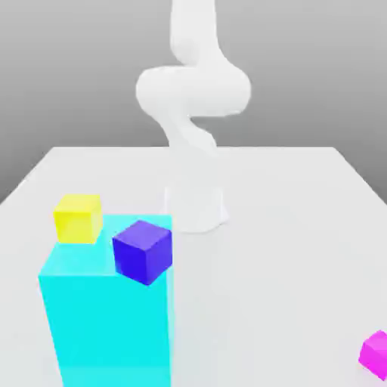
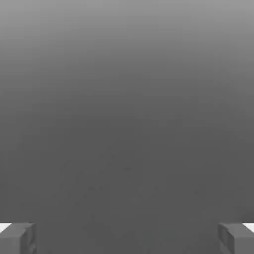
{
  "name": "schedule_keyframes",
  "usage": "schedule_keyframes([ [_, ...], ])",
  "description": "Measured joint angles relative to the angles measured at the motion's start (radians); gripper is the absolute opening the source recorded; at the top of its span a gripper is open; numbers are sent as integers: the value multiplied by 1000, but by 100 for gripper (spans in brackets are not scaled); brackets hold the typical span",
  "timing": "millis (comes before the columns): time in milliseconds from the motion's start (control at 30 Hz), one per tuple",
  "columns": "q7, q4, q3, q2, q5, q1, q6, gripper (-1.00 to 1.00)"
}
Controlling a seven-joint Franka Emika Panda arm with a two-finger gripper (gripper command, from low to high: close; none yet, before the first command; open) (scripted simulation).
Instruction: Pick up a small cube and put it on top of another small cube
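The small cubes are in view. In the hand view my gripper (image 2: 127, 238) is open: its two grey fingertips (image 2: 17, 238) stand far apart with nothing between them, against a plain grey background. In the exterior view the white arm (image 1: 193, 91) rises from its base at the middle of the table and curves up out of the picture.
A tall cyan block (image 1: 106, 317) stands at the exterior view's near left. A yellow cube (image 1: 78, 218) shows at its far top corner. A tilted blue-purple cube (image 1: 142, 251) shows at its top right edge. A magenta cube (image 1: 376, 354) lies at the near right on the white table (image 1: 287, 227).
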Motion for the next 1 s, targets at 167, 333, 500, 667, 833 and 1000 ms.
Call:
schedule_keyframes([
  [167,148,-94,-71,135,15,-132,106,0],
  [333,296,-199,-146,277,30,-273,220,0],
  [500,407,-344,-176,417,-12,-391,340,0],
  [667,488,-511,-194,557,-76,-483,463,0],
  [833,511,-650,-218,698,-91,-522,586,0],
  [1000,394,-634,-94,876,79,-596,730,0],
])
